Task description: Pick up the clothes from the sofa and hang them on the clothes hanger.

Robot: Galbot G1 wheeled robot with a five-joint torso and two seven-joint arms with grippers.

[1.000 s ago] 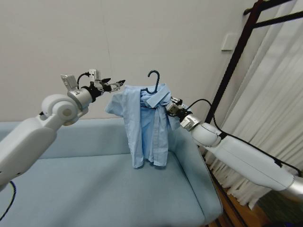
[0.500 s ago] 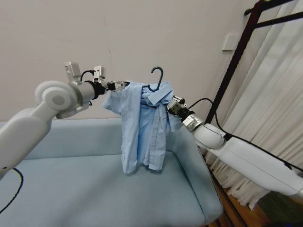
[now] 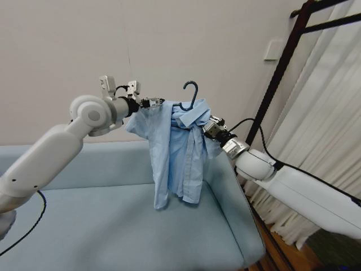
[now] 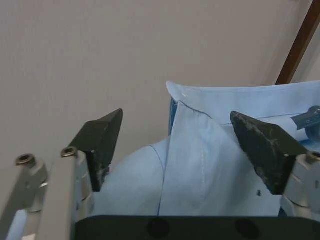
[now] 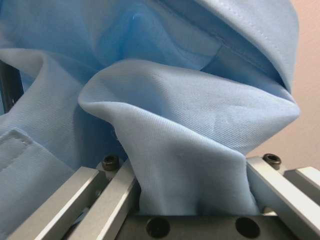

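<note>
Closer to the hanger (image 3: 194,93) now, the left tool (image 3: 155,103) gapes wide at the shoulder of the shirt (image 3: 175,158), while the right tool (image 3: 206,124), beside the hanger, pinches bunched cloth that looks limp and light, probably best gripped at seams.

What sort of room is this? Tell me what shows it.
Likely a living room or home mock-up: a pale blue sofa, a dark clothes rack beside white curtains, and a blue shirt on a hanger, held by the right gripper, the left gripper open at its shoulder.
</note>
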